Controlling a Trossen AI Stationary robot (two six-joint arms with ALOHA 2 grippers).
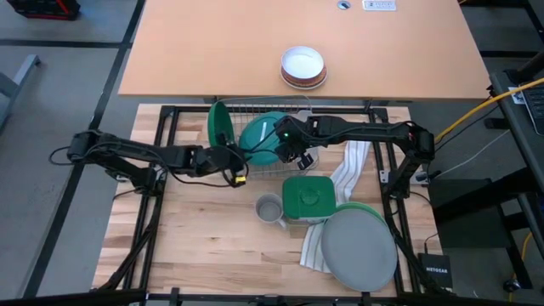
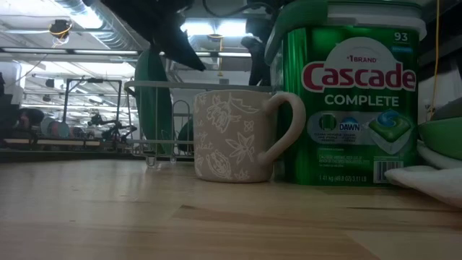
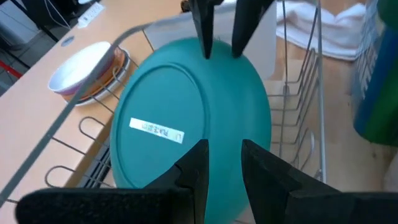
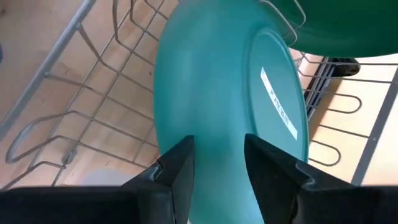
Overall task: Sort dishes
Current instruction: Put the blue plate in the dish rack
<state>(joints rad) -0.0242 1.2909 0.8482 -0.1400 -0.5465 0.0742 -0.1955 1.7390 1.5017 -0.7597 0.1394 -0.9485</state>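
Apparently tilted teal plate (image 3: 186, 118), white label (image 3: 157, 130)

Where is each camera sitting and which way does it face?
High: overhead, looking straight down; both arms meet at the teal plate.
Low: at tabletop height, facing the mug and Cascade tub.
Left wrist: left end effector straddles the plate's rim; right end effector opposite.
Right wrist: right end effector on the rim.
Both wrist views share the plate.

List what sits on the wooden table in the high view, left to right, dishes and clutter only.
dark green plate → teal plate → mug → detergent tub → white towel → grey plate. The light green plate under the grey one overlaps too much to place.
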